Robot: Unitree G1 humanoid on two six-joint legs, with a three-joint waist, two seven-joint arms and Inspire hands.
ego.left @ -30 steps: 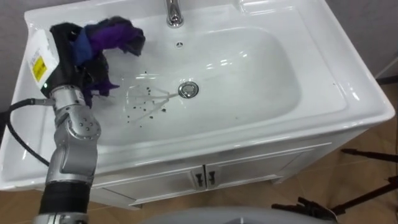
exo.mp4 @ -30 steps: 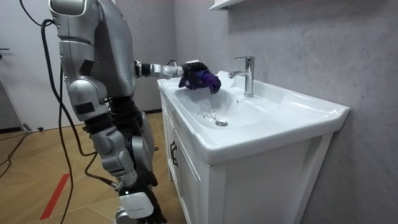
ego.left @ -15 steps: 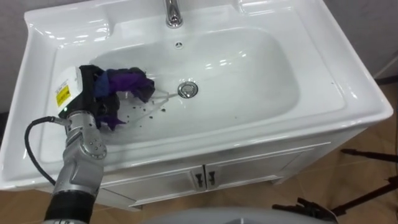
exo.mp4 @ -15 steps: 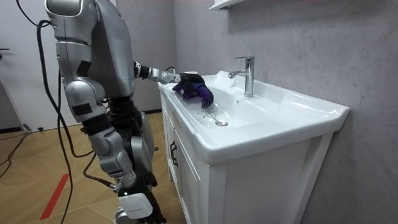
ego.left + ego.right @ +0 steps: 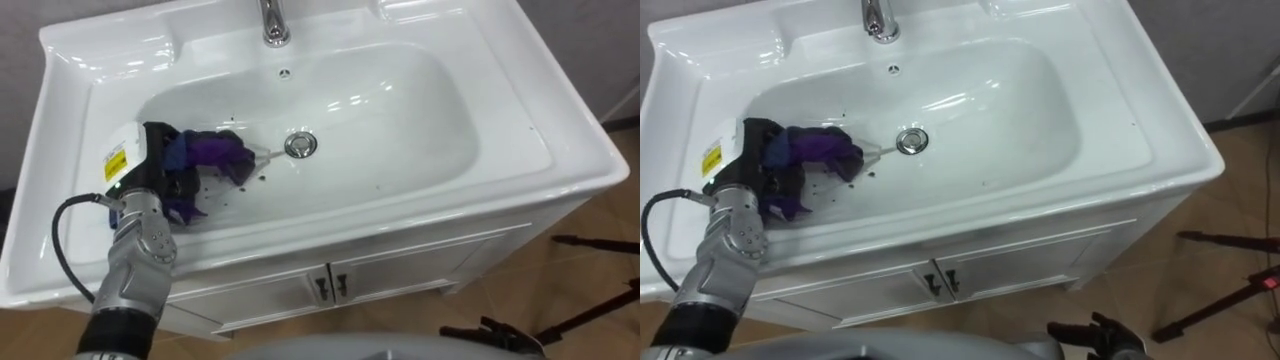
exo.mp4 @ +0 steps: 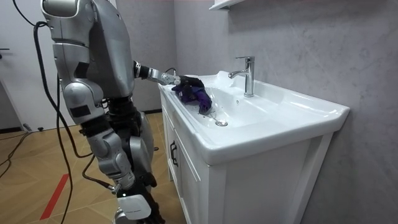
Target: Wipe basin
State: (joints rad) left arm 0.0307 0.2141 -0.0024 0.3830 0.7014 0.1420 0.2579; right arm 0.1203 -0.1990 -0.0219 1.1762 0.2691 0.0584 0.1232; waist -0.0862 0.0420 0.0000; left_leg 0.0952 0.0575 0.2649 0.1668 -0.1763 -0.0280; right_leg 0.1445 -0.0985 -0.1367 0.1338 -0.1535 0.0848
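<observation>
- Stands at the front of the white vanity point(image 6: 186, 162) at the room view's left, reaching the left arm over the rim into the basin point(image 5: 400, 130).
- Clamps the left hand point(image 5: 152, 168) round a bunched purple cloth point(image 5: 218, 152), with fingers curled into the folds, at centre left of the left eye view.
- Holds that cloth low in the bowl, apparently touching the floor, just left of the drain point(image 5: 300, 145) and well below the faucet point(image 5: 272, 20) at the top edge.
- Leaves dark specks point(image 5: 240, 183) showing on the white floor just below and right of the cloth, between it and the drain, plus one lone speck further right toward the frame's middle.
- Looks to be midway through the wipe: works the left part of the bowl, judging by the cloth's place, with the dirt there not yet cleared.
- Has yet to cover, on this reading, the right half of the bowl, the sloping walls and the flat rim; cannot tell through the glare whether those parts are already clean.
- Calls next, probably, for a sweep through the specks toward the drain, keeping the cloth pressed flat so as to gather the grit rather than smear it.
</observation>
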